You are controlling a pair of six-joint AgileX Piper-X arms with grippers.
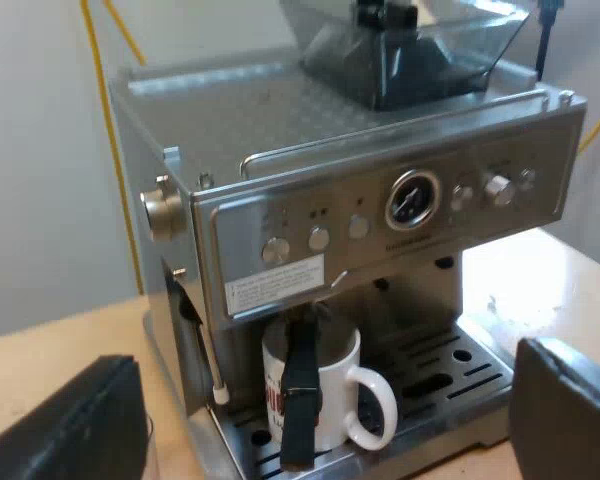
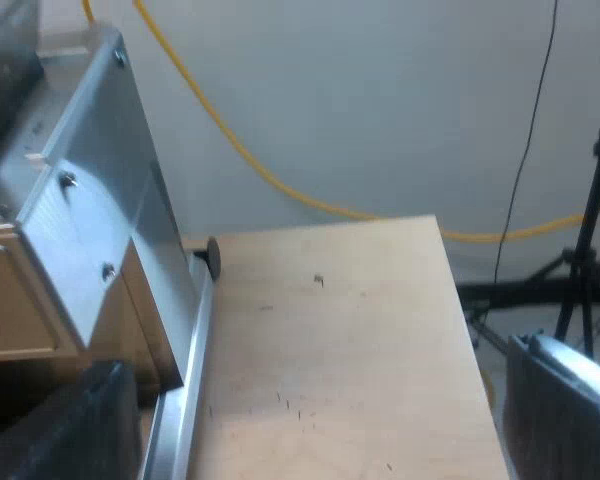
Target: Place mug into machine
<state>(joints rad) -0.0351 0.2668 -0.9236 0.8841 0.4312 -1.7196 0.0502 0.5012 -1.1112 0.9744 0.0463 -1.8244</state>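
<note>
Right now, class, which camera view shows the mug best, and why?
The left wrist view: the mug stands on the drip tray of the espresso machine, crossed by a dark handle. The right wrist view takes in the machine's metal side and the table.

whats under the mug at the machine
The mug stands on the slotted drip tray. A dark handle hangs in front of it, covering part of the mug's base and the tray there.

I see a pale wall (image 2: 380,100) behind the light wooden tabletop (image 2: 330,350), a yellow cable (image 2: 280,185) hanging across the wall, and a black stand (image 2: 590,250) past the table's edge.
</note>
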